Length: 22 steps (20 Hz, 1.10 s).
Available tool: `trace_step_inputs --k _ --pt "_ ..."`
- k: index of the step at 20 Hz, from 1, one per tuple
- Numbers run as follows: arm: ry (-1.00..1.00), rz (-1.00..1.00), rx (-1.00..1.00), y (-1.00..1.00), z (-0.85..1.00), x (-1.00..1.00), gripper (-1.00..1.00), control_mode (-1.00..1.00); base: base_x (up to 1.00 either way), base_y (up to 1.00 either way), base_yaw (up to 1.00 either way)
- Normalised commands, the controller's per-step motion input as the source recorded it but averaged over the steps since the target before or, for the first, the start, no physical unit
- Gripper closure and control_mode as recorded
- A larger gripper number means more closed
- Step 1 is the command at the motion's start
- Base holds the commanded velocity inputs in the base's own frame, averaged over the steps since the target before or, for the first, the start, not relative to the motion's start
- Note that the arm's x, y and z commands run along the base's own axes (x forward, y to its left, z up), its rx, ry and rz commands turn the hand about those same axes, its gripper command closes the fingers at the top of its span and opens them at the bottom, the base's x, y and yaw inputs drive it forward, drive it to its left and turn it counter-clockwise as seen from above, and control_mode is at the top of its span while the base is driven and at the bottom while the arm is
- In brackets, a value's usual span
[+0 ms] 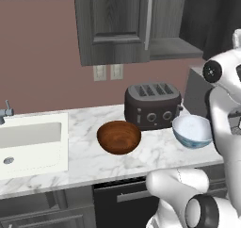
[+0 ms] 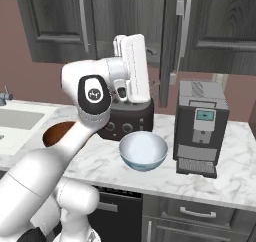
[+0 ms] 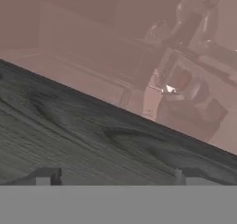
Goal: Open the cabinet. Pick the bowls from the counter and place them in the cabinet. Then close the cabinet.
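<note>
The cabinet (image 1: 115, 29) hangs above the counter (image 1: 84, 156) with one door swung open, its silver handle (image 1: 148, 24) showing and a grey shelf (image 1: 174, 48) bare beside it. The reddish-brown bowl (image 1: 118, 136) sits mid-counter in front of the toaster. The white and pale blue bowl (image 1: 192, 130) stands to its right, also seen from the other side (image 2: 143, 151). My gripper (image 3: 115, 177) is open and holds nothing, its fingertips (image 3: 44, 177) close to a dark wood-grain cabinet surface (image 3: 92, 135). In the right base view my hand is raised above the toaster, before the cabinet.
A dark toaster (image 1: 153, 104) stands against the wall behind the bowls. A coffee machine (image 2: 200, 131) stands to the right of the white bowl. A white sink (image 1: 28, 142) is set into the counter's left end. The open door's edge (image 2: 170, 46) stands beside my hand.
</note>
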Motion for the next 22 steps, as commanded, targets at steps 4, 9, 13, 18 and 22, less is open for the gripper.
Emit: trace_step_inputs --k 4,9,13,18,22 --pt "0.06 -0.02 0.17 -0.74 -0.58 0.65 -1.0 -1.0 0.0 0.0 0.0" --pt "0.06 -0.01 0.17 -0.69 -0.58 0.67 -1.0 -1.0 0.0 0.0 0.0" --pt "0.05 0.0 0.11 -0.27 -0.2 0.23 -1.0 -1.0 0.0 0.0 0.0" --pt "0.0 0.0 0.0 0.0 0.0 0.01 -1.0 -1.0 0.0 0.0 0.0" --pt "-0.01 0.0 0.0 0.04 0.0 -0.13 -1.0 -1.0 0.0 0.0 0.0"
